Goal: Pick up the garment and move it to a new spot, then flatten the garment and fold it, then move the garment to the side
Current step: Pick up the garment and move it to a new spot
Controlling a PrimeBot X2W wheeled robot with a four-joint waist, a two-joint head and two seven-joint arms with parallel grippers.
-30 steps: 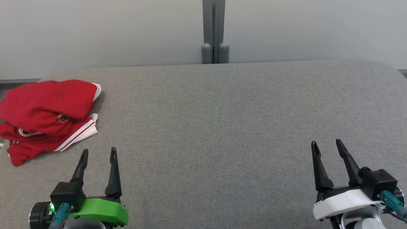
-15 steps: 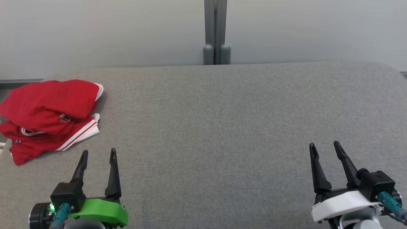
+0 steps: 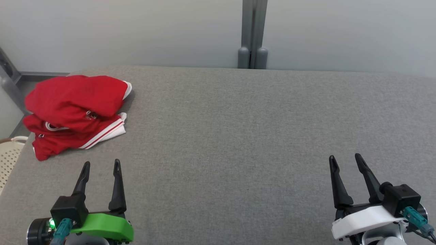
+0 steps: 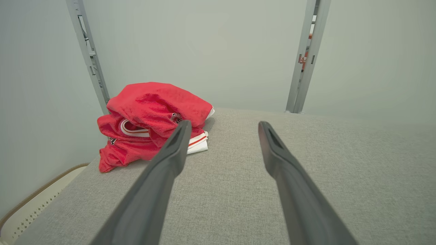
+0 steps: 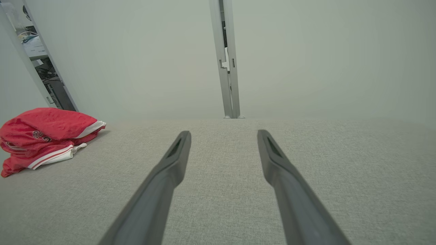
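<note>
The garment (image 3: 76, 112) is a red jersey with white and red trim, lying crumpled in a heap at the far left corner of the grey fabric table (image 3: 231, 136). My left gripper (image 3: 101, 164) hovers open near the front left, a short way in front of the heap, with nothing between its fingers. In the left wrist view the garment (image 4: 150, 119) sits just beyond the left finger (image 4: 170, 160). My right gripper (image 3: 344, 160) is open at the front right, far from the garment (image 5: 44, 136), which lies at the left edge of the right wrist view.
A cream perforated basket (image 3: 8, 156) stands off the table's left edge. A grey post (image 3: 252, 34) rises behind the table's far edge against pale wall panels. Another metal upright (image 4: 90, 58) stands behind the garment's corner.
The head camera has turned left, so the whole picture shifted right and the basket came into view. Both grippers stay open and the garment lies as before.
</note>
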